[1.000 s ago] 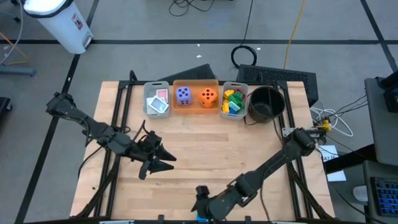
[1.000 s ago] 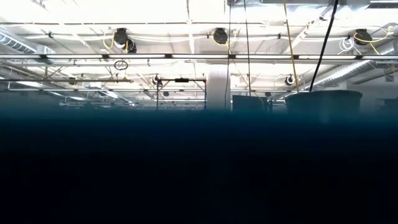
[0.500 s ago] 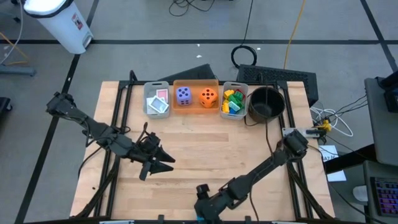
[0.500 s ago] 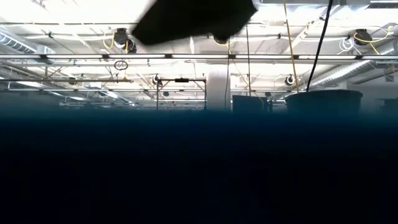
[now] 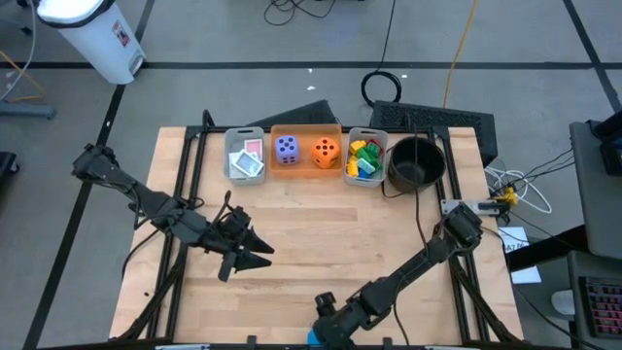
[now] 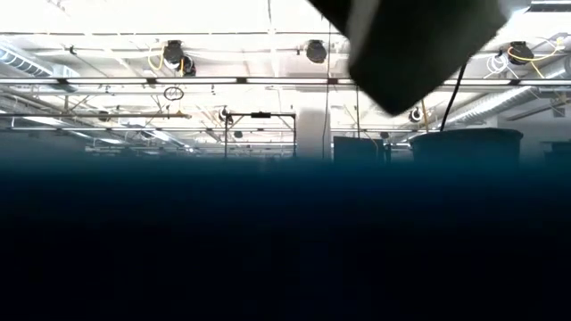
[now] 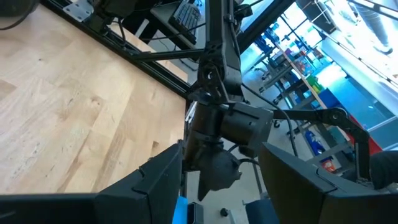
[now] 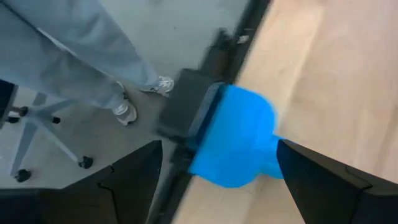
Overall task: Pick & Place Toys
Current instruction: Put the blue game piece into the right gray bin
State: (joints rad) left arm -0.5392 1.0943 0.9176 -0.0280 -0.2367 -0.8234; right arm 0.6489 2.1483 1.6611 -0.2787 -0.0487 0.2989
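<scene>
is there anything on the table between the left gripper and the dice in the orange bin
Nothing visible stands in the way. In the high view only bare wood lies between the left gripper, open and empty at mid-table, and the orange bin holding the purple die and orange die. The bin's low near wall is the only thing to clear.

Bright ceiling lights glare in the low view, its lower half dark; right wrist view blurred.
</scene>
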